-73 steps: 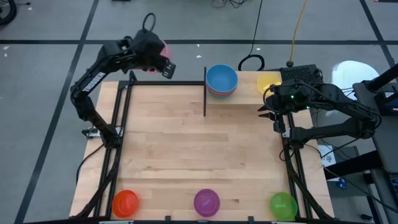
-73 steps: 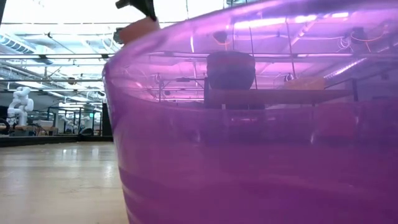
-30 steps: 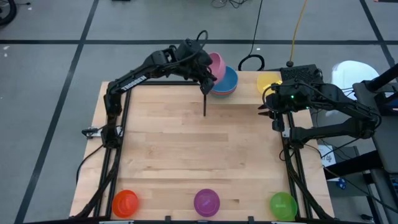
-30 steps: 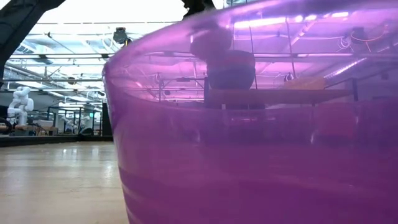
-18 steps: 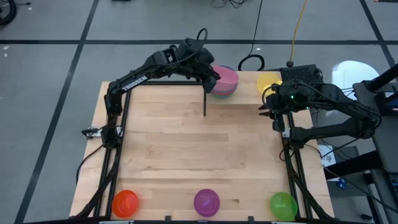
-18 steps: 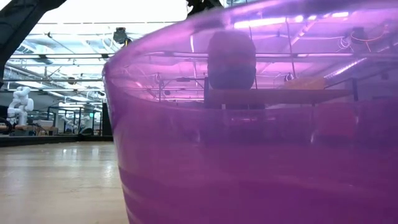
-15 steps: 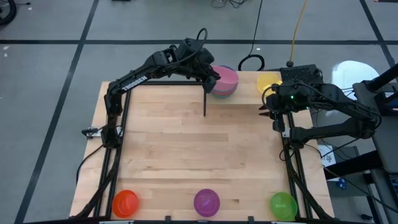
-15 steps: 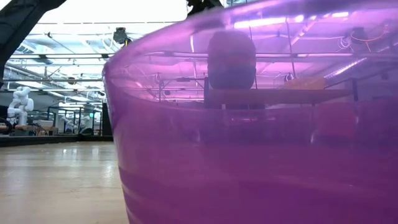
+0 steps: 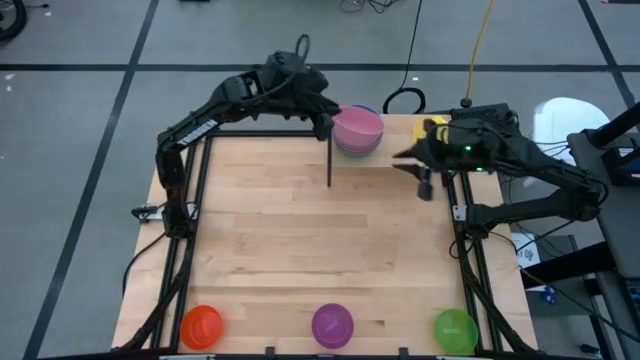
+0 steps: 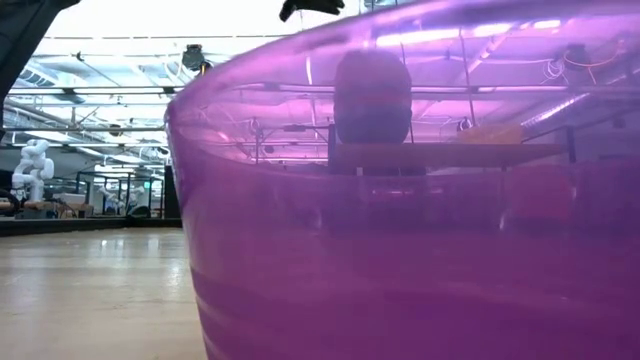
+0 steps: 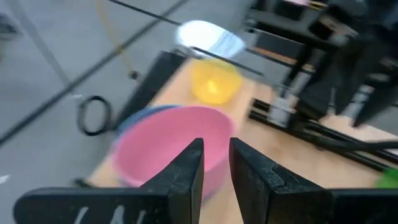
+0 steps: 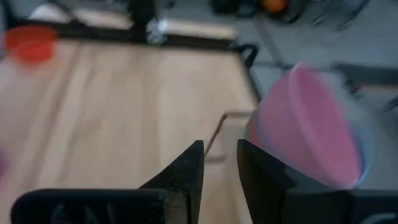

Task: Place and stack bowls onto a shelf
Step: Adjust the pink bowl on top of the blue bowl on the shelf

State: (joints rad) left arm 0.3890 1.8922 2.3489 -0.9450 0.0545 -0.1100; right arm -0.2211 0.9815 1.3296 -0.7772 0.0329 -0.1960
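A pink bowl (image 9: 357, 126) sits tilted on top of a stack, nested in a blue bowl (image 9: 371, 146). The stack stands on the shelf (image 9: 395, 150), a small light-wood board with black posts at the table's far edge. My left gripper (image 9: 325, 114) hovers just left of the stack, open by a narrow gap and empty. In its wrist view the fingers (image 11: 216, 167) point at the pink bowl (image 11: 168, 146). My right gripper (image 9: 410, 170) is out over the shelf's near edge, narrowly open and empty. The arm partly hides a yellow bowl (image 9: 432, 130) on the shelf.
Orange (image 9: 201, 325), purple (image 9: 332, 324) and green (image 9: 455, 328) bowls stand along the table's near edge. The purple bowl (image 10: 400, 220) fills the low view; the stack shows through it as a dark shape. A black post (image 9: 329, 150) stands left of the stack. Black frame rails run along both table sides.
My left gripper brought the tilted pink bowl over the blue one and left it tilted on the stack. It has since drawn back toward the left and far side, away from the bowl. My right gripper has swung from the right frame toward the table's left, out over the shelf.
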